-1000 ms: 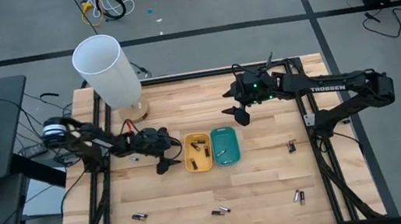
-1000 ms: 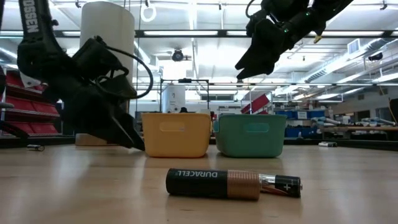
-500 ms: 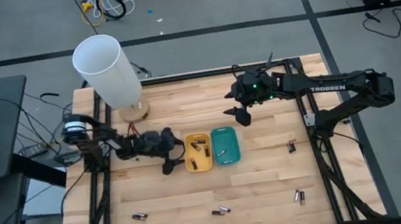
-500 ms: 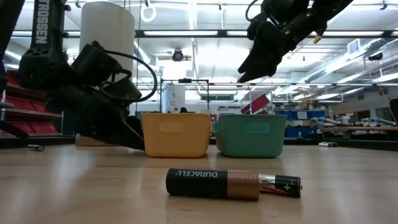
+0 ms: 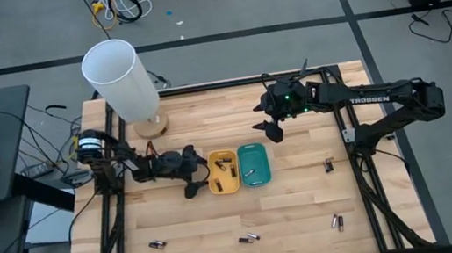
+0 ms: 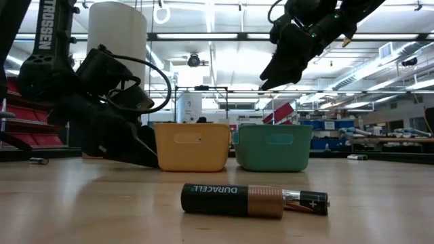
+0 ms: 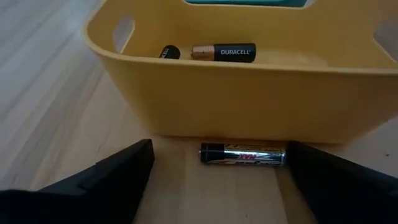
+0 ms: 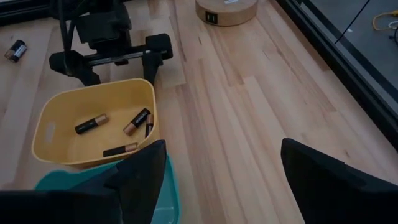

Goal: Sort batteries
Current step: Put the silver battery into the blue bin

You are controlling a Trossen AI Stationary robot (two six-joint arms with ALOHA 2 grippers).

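Observation:
A slim silvery battery (image 7: 242, 154) lies on the table along the outer wall of the yellow tray (image 5: 223, 172). My left gripper (image 7: 217, 186) is open and low over the table, with one finger on either side of that battery and touching nothing. Several batteries (image 8: 118, 127) lie inside the yellow tray, and the teal tray (image 5: 254, 164) stands right beside it. Loose batteries (image 5: 249, 238) lie toward the near edge; one dark and copper cell (image 6: 234, 200) is close to the low camera. My right gripper (image 5: 268, 129) hangs open, high above the trays.
A tall white cylinder (image 5: 120, 79) on a round wooden base stands at the far left. More loose batteries lie at the near left (image 5: 156, 244) and at the right (image 5: 328, 165), (image 5: 338, 222). Black frame rails run along the table's sides.
My left gripper has sunk toward the table beside the yellow tray and tipped a little toward level, staying open. My right gripper has kept still.

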